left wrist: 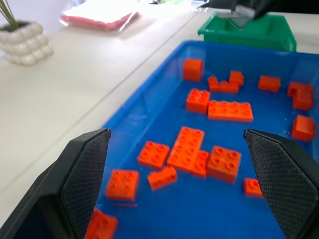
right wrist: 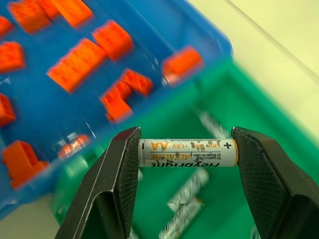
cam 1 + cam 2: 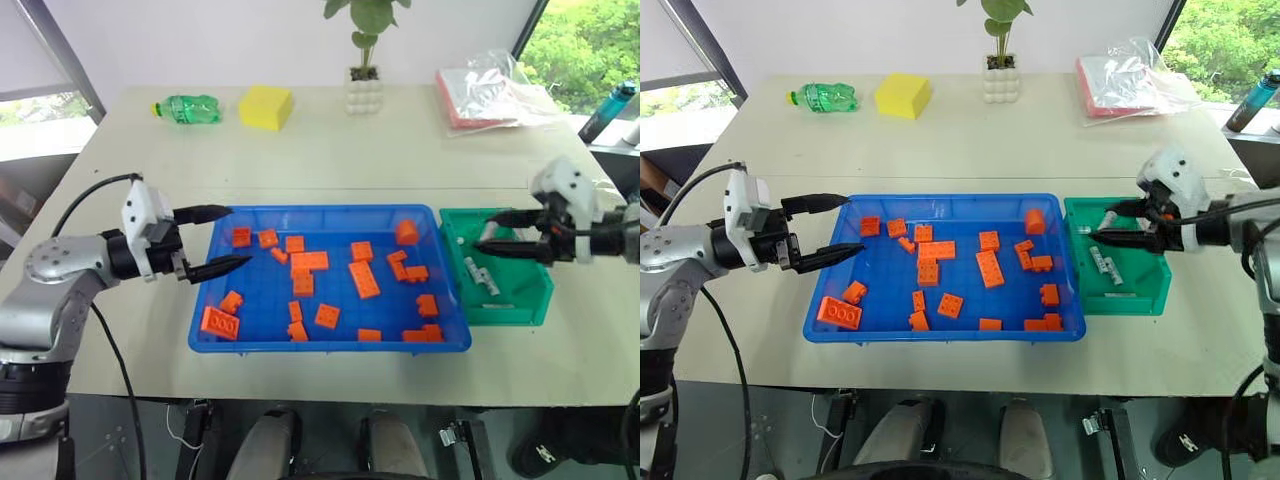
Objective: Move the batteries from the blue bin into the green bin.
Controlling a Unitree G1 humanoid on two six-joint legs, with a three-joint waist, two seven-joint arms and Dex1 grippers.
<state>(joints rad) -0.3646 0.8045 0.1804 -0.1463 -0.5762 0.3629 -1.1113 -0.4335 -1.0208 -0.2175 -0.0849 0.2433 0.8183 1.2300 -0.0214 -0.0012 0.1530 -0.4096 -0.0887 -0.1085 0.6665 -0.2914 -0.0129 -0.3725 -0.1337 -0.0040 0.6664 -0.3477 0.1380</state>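
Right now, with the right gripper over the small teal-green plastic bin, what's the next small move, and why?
Probably open the right gripper to drop its silver AA battery. The wrist view shows that battery clamped end to end between the fingers, above the small teal-green plastic bin, where other batteries already lie.

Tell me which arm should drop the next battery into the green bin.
The right. Its claw already pinches a battery end to end, above the green bin. The left claw is open with nothing in it, at the far end of the blue bin.
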